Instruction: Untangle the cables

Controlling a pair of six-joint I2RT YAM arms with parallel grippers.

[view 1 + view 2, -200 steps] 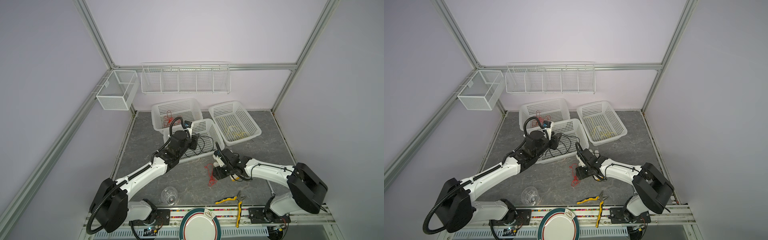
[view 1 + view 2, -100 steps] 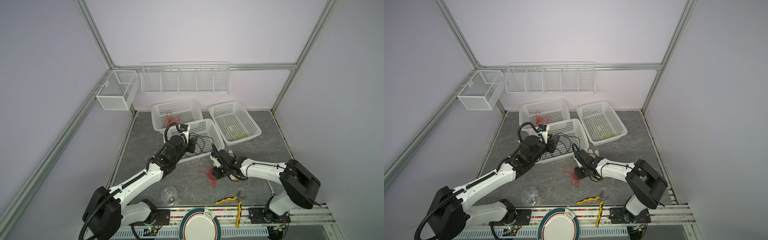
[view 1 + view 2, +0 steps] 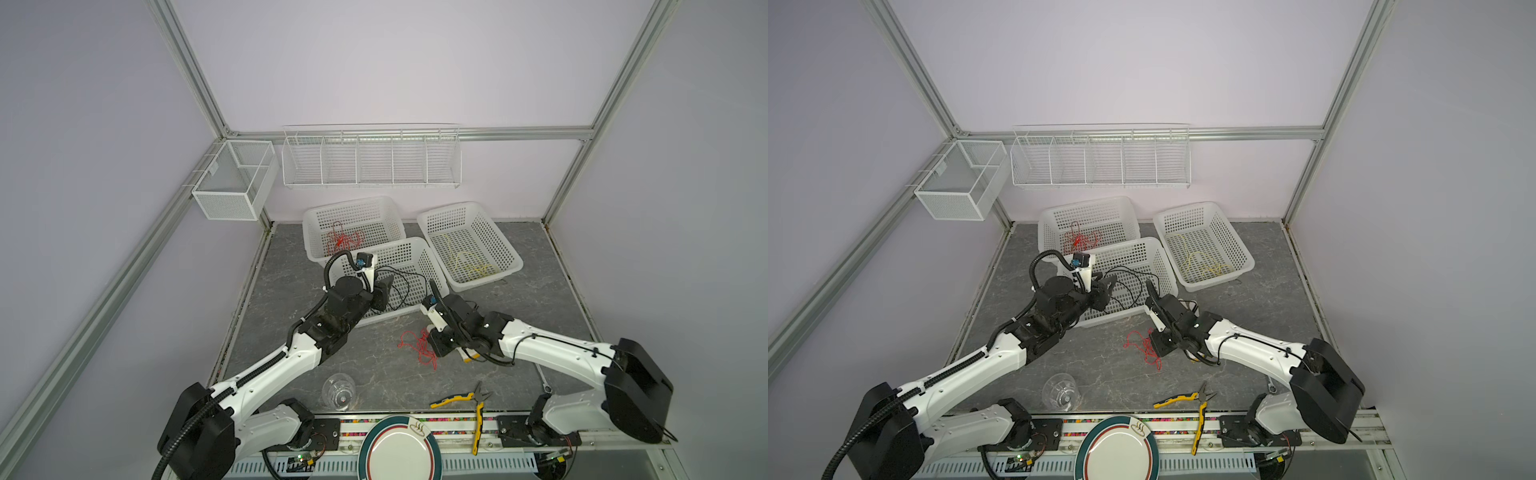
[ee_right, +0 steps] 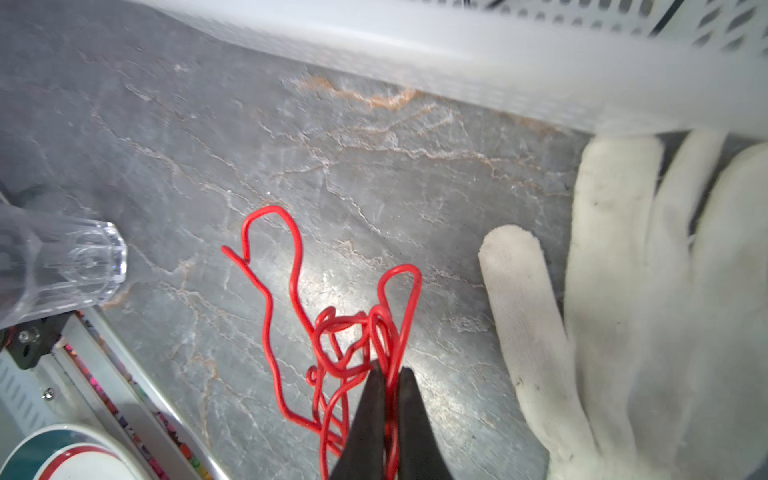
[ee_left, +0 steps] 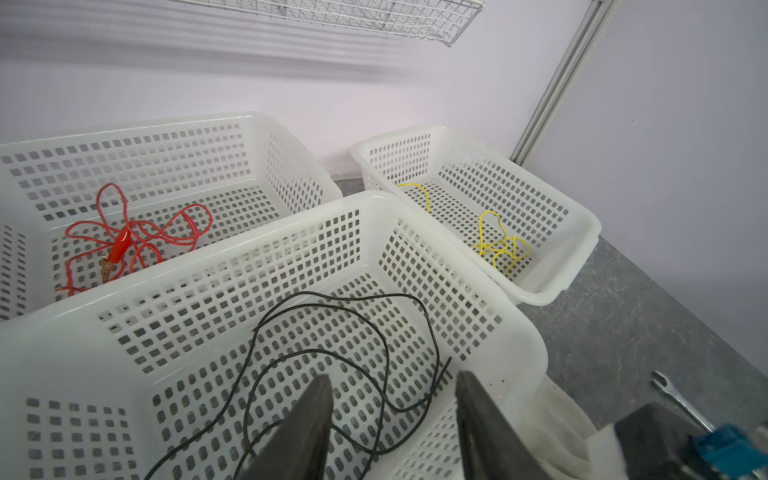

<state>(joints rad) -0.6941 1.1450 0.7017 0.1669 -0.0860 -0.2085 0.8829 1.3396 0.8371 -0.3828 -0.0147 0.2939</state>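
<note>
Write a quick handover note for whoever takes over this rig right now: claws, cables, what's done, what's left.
Left claw: open, empty, over the front basket.
Right claw: shut on the loose red cable, a knotted bundle on the table.
Cables: black cable in the front basket, red clip cable in the rear basket, yellow cable in the right basket.
Done: those three lie apart, one per basket.
Left: open the loose red cable's knot, then probably bin it.

The left arm [image 3: 270,370] and right arm [image 3: 552,349] are white with black joints. A bumpy black hose [image 3: 331,262] loops by the left gripper [image 5: 392,376], whose fingers [image 5: 303,424] are black.
</note>
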